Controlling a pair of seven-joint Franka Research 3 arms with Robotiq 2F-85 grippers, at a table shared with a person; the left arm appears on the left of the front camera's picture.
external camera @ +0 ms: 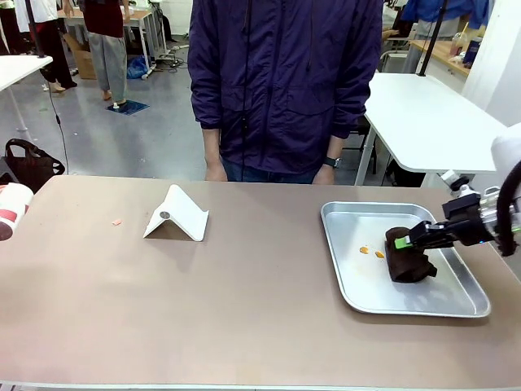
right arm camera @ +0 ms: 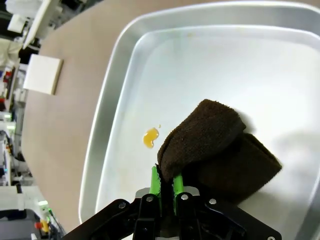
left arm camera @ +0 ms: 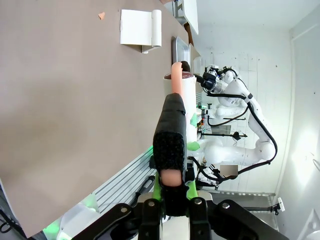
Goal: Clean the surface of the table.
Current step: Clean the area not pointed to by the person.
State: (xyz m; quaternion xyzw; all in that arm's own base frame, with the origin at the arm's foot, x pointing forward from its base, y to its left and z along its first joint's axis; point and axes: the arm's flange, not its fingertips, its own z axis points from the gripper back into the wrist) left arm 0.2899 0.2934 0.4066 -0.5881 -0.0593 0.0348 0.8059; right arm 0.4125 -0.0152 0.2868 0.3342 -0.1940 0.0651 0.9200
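Note:
The brownish-taupe table spans the front view. On its right stands a silver tray holding a dark brown cloth and small orange spots. My right gripper is shut on a fold of the cloth, green fingertips pinching its lower edge beside an orange spot. My left gripper is shut on a peach-coloured strip joined to a white cylinder with a dark red band. That cylinder hangs at the table's far left edge.
A white folded stand sits left of the middle, with a tiny pink crumb farther left. A person in a dark jacket stands at the far side, hands down at the table's edge. A white-topped table lies behind on the right.

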